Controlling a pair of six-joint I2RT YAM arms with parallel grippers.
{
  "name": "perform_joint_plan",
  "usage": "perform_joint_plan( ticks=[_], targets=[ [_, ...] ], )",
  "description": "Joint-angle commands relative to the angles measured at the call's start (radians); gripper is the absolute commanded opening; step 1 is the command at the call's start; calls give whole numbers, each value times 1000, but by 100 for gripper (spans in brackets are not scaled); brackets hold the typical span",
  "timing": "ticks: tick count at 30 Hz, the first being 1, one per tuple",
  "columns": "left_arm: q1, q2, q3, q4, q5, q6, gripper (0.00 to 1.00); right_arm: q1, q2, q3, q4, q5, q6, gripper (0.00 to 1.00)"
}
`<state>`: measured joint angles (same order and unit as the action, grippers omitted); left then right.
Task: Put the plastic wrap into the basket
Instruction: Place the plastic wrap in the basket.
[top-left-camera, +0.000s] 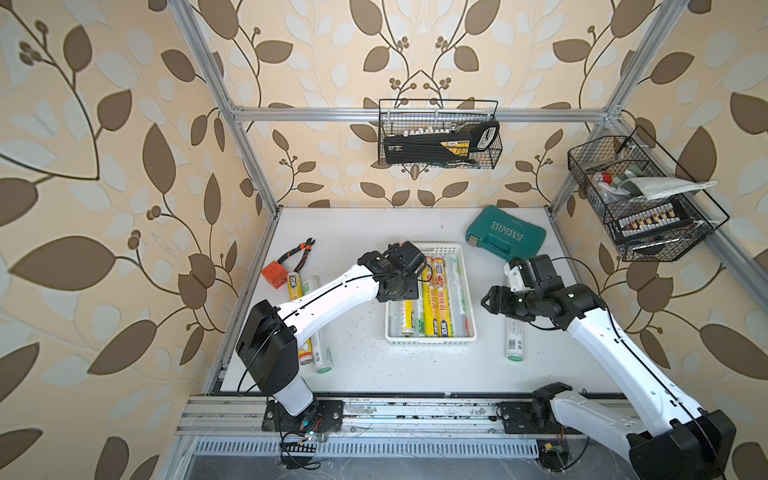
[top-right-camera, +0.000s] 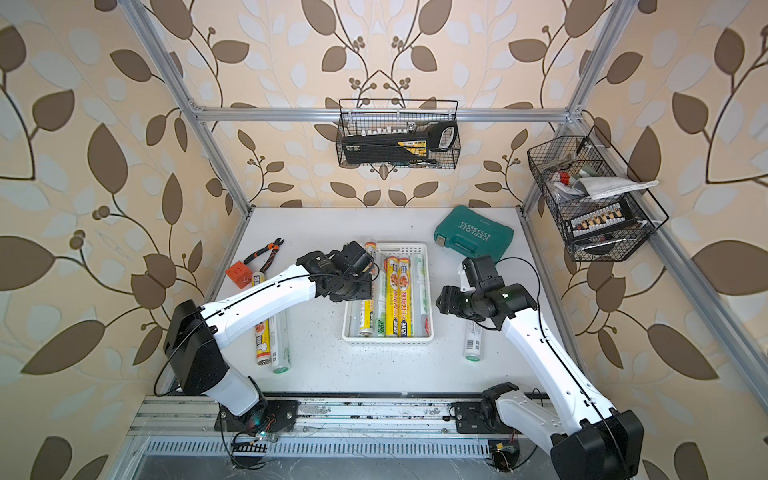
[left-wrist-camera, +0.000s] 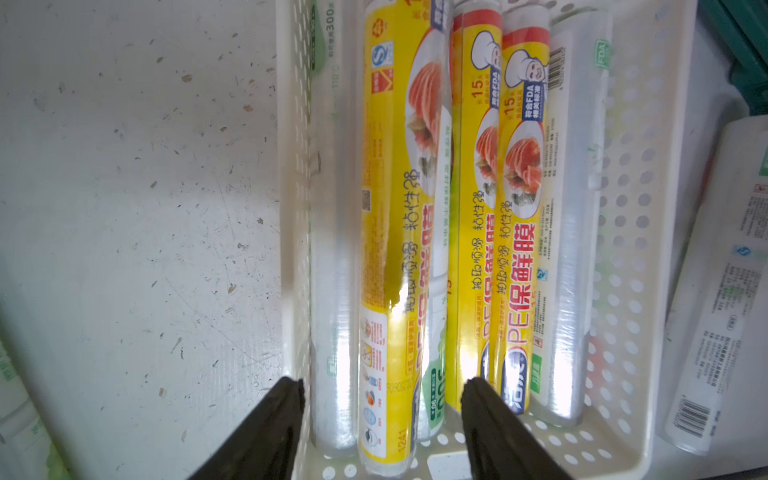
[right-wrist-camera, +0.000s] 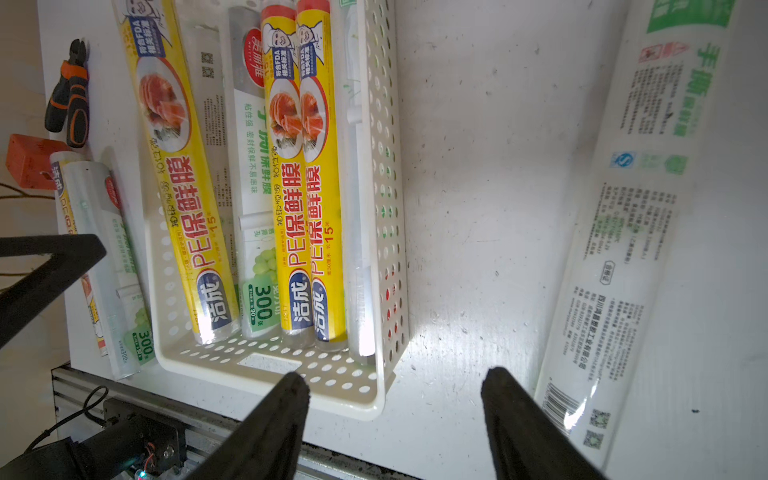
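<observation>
The left tool (left-wrist-camera: 380, 386) hung over the left side of the basket (left-wrist-camera: 648, 257), its jaws standing well apart and gripping nothing; one finger (left-wrist-camera: 286, 399) sat above the basket's perforated wall and the other above the yellow-labelled rolls lying below. The right tool (right-wrist-camera: 395, 380) was likewise open and empty, poised over bare table (right-wrist-camera: 478, 187) between the basket's corner and a loose roll (right-wrist-camera: 640, 232) with green print. Most of the plastic wrap (top-left-camera: 434, 291) lay lengthwise inside the basket, yellow rolls side by side with clear ones. In both top views the loose roll lay on the table just right of the basket, partly under the right arm, and two more rolls (top-left-camera: 320, 357) lay side by side on the left, partly under the left arm. Pliers (top-left-camera: 297, 253) and an orange block (top-left-camera: 275, 274) sat beyond those, and a teal case (top-left-camera: 505, 232) lay at the far right of the table.
</observation>
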<state>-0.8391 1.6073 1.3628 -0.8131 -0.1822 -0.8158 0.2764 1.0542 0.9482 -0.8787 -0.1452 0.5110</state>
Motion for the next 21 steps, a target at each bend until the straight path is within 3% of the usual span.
perform_joint_plan(
  ticks=[1, 11, 17, 21],
  targets=[
    [-6, 14, -33, 91, -31, 23, 67, -6, -3, 14, -9, 18, -14, 70],
    [15, 202, 16, 158, -57, 44, 66, -18, -15, -2, -14, 16, -23, 70],
    [28, 219, 30, 147, -27, 40, 45, -28, -18, -7, -14, 12, -29, 70],
    [26, 191, 34, 86, -3, 3, 40, -32, -15, -12, -9, 7, -28, 70]
  ],
)
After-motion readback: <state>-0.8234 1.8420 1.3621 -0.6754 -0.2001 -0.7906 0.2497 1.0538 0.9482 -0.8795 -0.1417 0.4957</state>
